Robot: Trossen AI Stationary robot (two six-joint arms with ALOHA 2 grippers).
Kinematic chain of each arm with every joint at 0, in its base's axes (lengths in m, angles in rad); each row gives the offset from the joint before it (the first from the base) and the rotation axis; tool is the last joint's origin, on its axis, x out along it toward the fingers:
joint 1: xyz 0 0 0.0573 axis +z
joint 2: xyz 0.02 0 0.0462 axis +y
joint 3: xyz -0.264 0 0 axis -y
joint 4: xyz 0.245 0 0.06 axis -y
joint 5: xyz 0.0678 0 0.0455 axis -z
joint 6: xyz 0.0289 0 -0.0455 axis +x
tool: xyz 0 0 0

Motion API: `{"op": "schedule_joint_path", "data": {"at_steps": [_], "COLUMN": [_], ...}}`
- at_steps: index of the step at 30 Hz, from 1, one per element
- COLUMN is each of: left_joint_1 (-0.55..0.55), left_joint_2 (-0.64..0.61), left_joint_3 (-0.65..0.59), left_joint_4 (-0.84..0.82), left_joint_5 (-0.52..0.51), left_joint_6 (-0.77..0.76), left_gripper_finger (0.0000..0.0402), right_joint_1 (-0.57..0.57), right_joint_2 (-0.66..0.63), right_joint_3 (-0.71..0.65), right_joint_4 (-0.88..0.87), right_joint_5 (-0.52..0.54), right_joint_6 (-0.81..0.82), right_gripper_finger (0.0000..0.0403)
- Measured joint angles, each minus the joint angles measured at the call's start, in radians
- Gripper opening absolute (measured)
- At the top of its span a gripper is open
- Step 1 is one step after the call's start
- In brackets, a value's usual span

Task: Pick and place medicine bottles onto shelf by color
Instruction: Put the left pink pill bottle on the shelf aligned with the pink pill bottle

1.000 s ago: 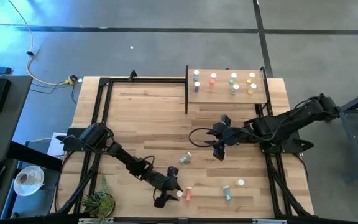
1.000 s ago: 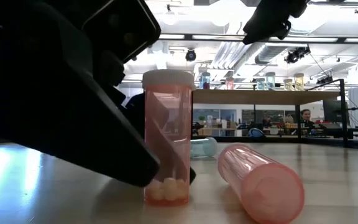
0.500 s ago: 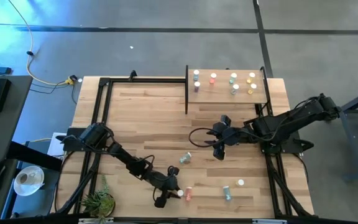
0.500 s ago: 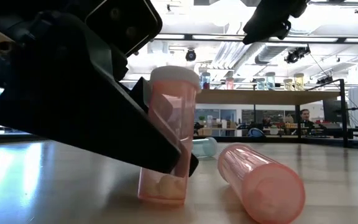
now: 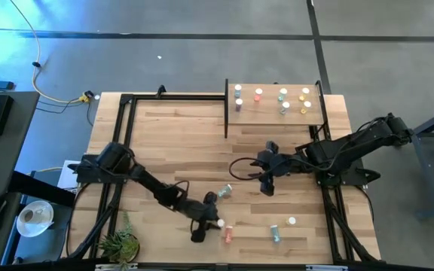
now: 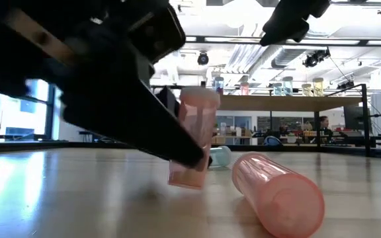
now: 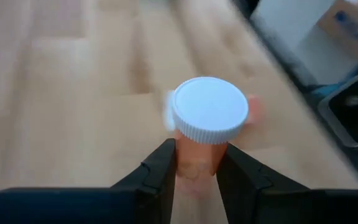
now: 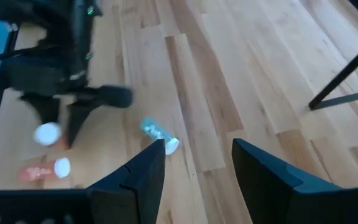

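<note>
My left gripper [image 7: 197, 174] is shut on a pink medicine bottle [image 5: 217, 223] with a white cap [image 7: 209, 109], near the table's front edge. A second pink bottle [image 5: 228, 235] lies on its side beside it, large in the low view [image 6: 278, 193]. A teal bottle [image 5: 225, 191] lies on its side farther in. My right gripper [image 5: 266, 185] hovers open above the table's middle right, nothing between its fingers [image 8: 143, 175]. The shelf [image 5: 273, 113] at the far right carries several upright bottles. My left gripper pinches the pink bottle's body [image 7: 196, 155] just below the cap, one finger [image 7: 161, 169] on each side. The fingers slant down, coming from the table's left. The bottle is tilted, its base [image 6: 186, 181] just off the table, with a shadow under it.
Another teal bottle [image 5: 275, 234] and a white-capped one [image 5: 291, 221] sit near the front right. A small plant [image 5: 119, 243] stands at the near left corner. Black frame bars [image 5: 119, 143] run along the table's left and far edges.
My left gripper has shut on the pink bottle, which stood upright on the table between the open fingers. It has then risen a little and gone toward the far edge. The bottle has tipped out of upright and come off the table.
</note>
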Motion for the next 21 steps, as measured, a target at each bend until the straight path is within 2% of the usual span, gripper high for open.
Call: {"op": "schedule_joint_path", "data": {"at_steps": [6,12,21], "left_joint_1": [0.058,0.134,0.236], "left_joint_2": [-0.109,-0.234,-0.305], "left_joint_3": [0.000,0.000,0.001], "left_joint_4": [-0.143,-0.295,-0.333], "left_joint_5": [-0.052,-0.100,-0.225], "left_joint_6": [0.053,0.066,0.128], "left_gripper_finger": [0.0089,0.0090,0.0090], "right_joint_1": [0.000,0.000,-0.022], "right_joint_2": [0.009,0.036,0.095], "right_joint_3": [0.000,0.000,0.002], "right_joint_4": [0.020,0.104,0.277], "right_joint_5": [-0.103,-0.104,-0.096], "right_joint_6": [-0.068,-0.180,-0.300], "right_gripper_finger": [0.0177,0.0177,0.0177]}}
